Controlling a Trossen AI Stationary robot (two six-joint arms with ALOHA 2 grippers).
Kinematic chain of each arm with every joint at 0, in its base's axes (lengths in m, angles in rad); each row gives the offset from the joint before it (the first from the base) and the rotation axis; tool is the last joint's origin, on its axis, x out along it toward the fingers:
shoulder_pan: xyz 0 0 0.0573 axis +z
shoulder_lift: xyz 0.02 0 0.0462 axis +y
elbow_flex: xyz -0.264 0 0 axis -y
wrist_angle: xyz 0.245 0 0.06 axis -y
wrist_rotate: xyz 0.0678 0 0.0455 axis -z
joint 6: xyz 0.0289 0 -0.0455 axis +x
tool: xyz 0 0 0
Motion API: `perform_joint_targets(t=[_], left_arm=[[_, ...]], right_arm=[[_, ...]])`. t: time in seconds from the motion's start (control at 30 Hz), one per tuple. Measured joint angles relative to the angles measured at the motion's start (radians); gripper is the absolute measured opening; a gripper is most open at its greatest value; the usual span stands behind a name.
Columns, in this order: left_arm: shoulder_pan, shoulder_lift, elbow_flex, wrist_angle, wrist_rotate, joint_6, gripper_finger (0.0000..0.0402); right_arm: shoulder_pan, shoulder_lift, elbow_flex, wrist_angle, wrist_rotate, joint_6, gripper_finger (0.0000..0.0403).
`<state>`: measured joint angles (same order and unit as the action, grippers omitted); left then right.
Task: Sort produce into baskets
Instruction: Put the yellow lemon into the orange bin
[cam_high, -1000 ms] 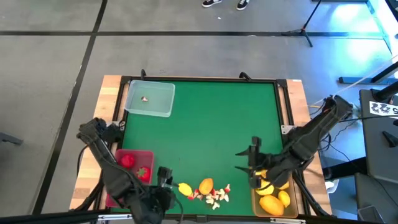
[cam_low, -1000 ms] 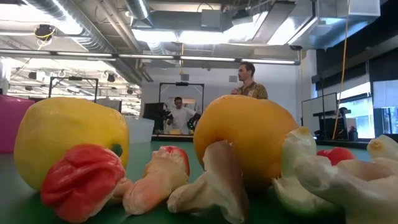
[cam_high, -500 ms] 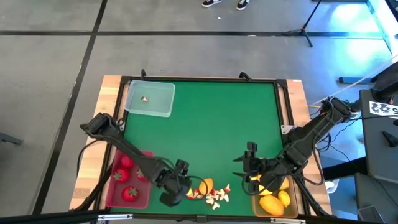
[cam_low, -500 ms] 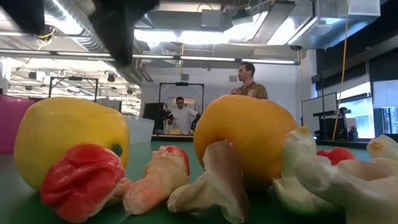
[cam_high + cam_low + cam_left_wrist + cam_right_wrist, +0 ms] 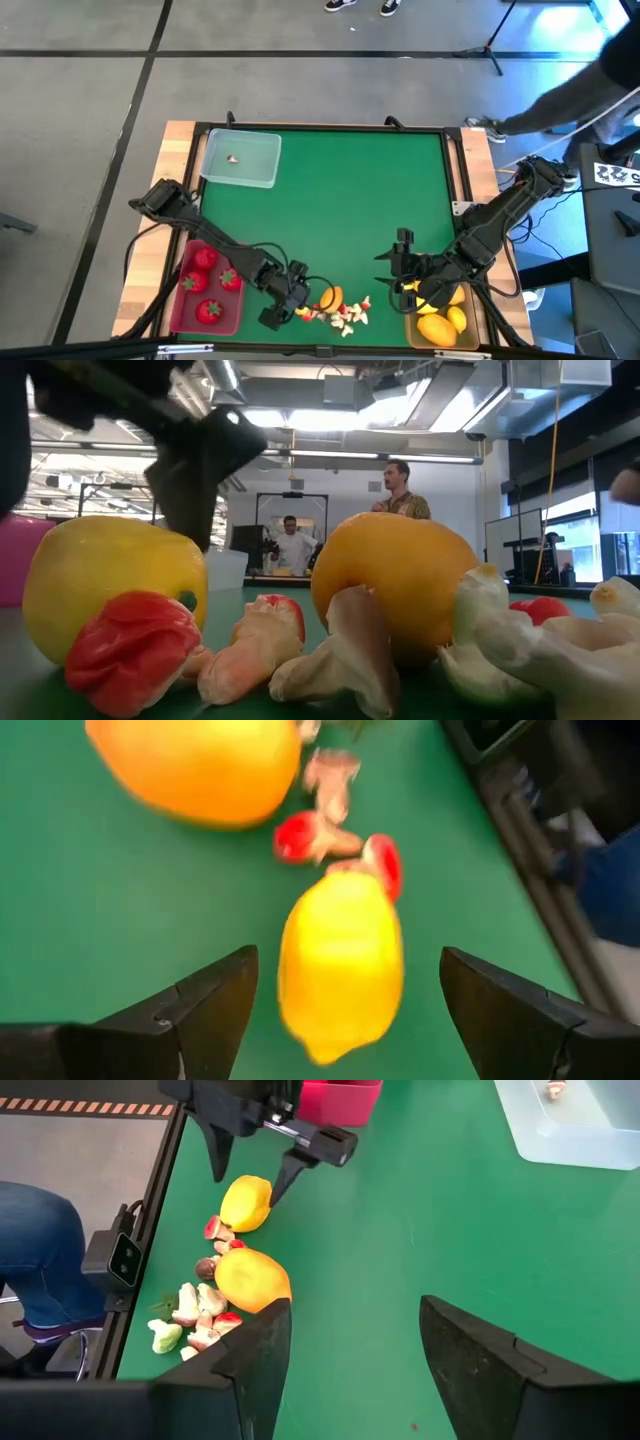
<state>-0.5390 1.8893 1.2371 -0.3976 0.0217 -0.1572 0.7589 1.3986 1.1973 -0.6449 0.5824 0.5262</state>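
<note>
Left gripper [image 5: 287, 303] hangs low over the near edge of the green table [image 5: 340, 190], fingers spread wide apart and grasping nothing; between the 2 fingers [image 5: 200, 1005], just ahead of them, lies the yellow lemon [image 5: 340, 965]; beyond it, farther from the claw, sits the orange lemon [image 5: 200, 765], with the scatter of tiny white-and-red bits [image 5: 345, 315] touching and trailing off past both fruits.

That yellow lemon looks like a light, hard, smooth plastic oval, so my guess is it could squirt sideways out of a pinch; the safest hold, I reckon, is across its narrow waist, fingers square to its long axis, which is about how they are lined up; the small bits crowd its far end, so a sloppy close could drag them along.

Behind the claw, on the arm's own side, sits the pinkish-red basket [image 5: 185, 310] with 4 strawberries [image 5: 206, 259] in it; the clear basket [image 5: 262, 172] stands well apart at the far corner with 1 tiny bit inside.

Left arm stretches long and low from its base, reaching diagonally over the red basket's corner, wrist tipped down toward the fruit; right gripper [image 5: 405, 275] waits well apart beside the tan-yellow basket [image 5: 470, 335], fingers open and empty, 2 or 3 lemons already in there.
</note>
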Motion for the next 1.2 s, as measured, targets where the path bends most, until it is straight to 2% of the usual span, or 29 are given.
perform_joint_targets(t=[0.43,0.83,1.07,1.2], left_arm=[[0.004,0.000,-0.129,0.235,0.008,-0.027,0.0308],[0.013,0.000,-0.195,0.396,0.009,-0.027,0.0308],[0.016,0.024,-0.205,0.415,0.018,-0.046,0.0307],[0.015,0.050,-0.205,0.417,0.020,-0.053,0.0291]], right_arm=[[0.000,0.000,0.000,0.000,0.000,0.000,0.0221],[0.000,0.000,0.000,0.000,0.000,0.023,0.0221],[0.000,0.000,0.000,-0.001,0.001,0.023,0.0221],[0.000,-0.001,0.000,0.000,0.001,0.023,0.0221]])
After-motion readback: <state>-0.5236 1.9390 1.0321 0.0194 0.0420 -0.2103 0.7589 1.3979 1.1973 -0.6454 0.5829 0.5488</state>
